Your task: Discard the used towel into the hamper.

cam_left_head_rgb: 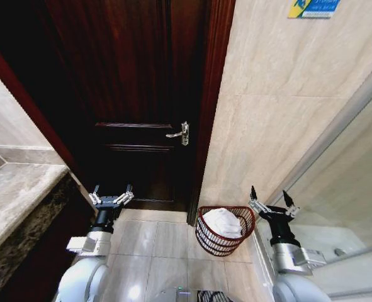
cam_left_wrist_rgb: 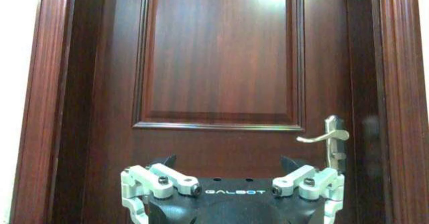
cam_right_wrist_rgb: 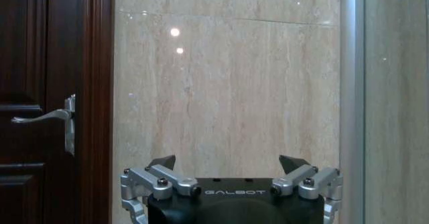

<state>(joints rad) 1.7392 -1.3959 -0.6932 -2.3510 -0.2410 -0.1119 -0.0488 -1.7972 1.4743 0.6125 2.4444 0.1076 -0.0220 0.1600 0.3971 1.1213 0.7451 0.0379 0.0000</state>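
Risk, as I judge it: the small round dark red wire-mesh hamper (cam_left_head_rgb: 224, 230) stands on the pale tiled floor (cam_left_head_rgb: 153, 242) in the corner by the dark wooden door (cam_left_head_rgb: 132, 107) and beige marble wall (cam_left_head_rgb: 267, 126), just beside the right gripper (cam_left_head_rgb: 272, 197), so a careless swing or base turn could tip it. The white crumpled towel (cam_left_head_rgb: 223, 221) lies inside the hamper, heaped near the rim, so a knock could spill it. Both arms are raised, left gripper (cam_left_head_rgb: 111, 192) before the door, each with fingers spread wide and holding nothing.
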